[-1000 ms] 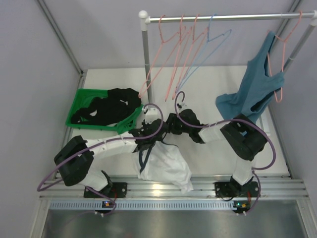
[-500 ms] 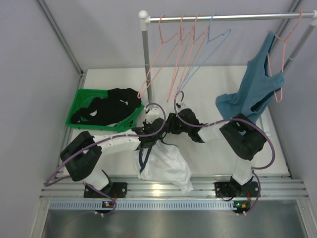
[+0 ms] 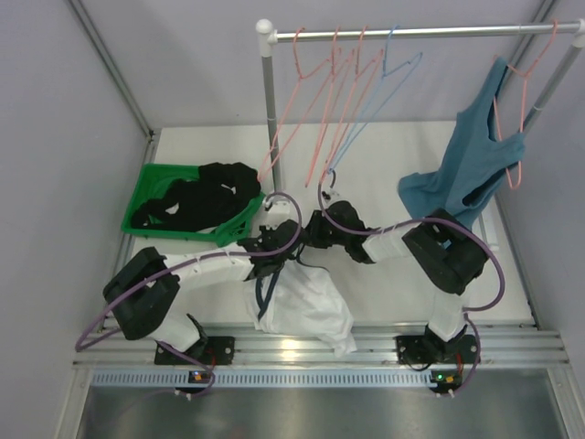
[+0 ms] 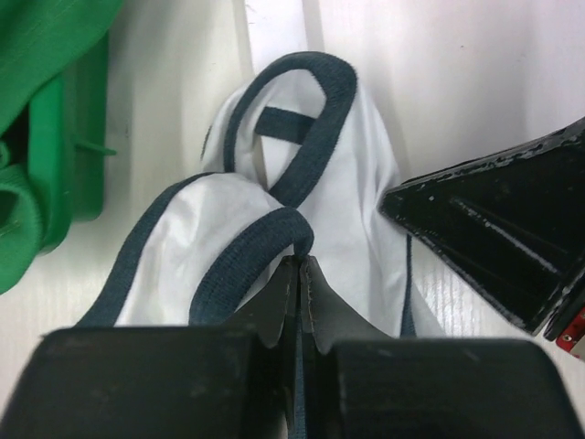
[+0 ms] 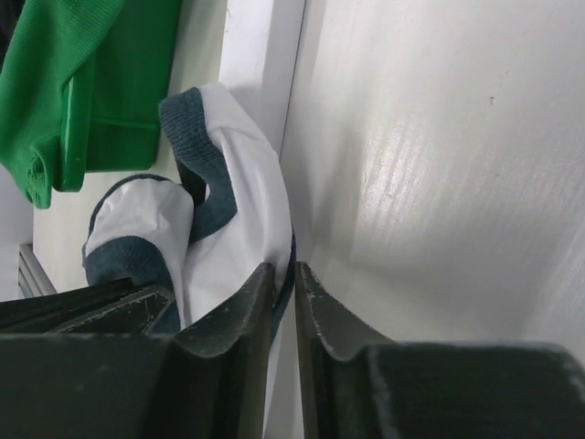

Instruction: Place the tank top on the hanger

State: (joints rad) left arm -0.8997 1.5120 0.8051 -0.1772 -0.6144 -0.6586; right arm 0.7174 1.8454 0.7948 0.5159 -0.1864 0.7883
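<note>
The white tank top (image 3: 306, 306) with navy trim lies bunched under both grippers near the table's front middle. My left gripper (image 3: 272, 251) is shut on a navy-trimmed strap (image 4: 265, 242); its jaws meet on the trim. My right gripper (image 3: 300, 240) is closing on the top's trimmed edge (image 5: 242, 210) right beside the left one, and its black body shows in the left wrist view (image 4: 494, 238). The light-blue hanger (image 3: 379, 91) hangs on the rail behind, apart from both grippers.
A green basket (image 3: 151, 178) of black garments (image 3: 196, 197) sits at the left, close to the grippers (image 5: 110, 91). Pink hangers (image 3: 302, 101) hang on the rail beside the rack post (image 3: 269, 119). A teal tank top (image 3: 466, 165) hangs on a pink hanger at right.
The left arm's elbow has shifted a little and both grippers have nudged slightly. The tank top lies the same way, and both have been closing on it.
</note>
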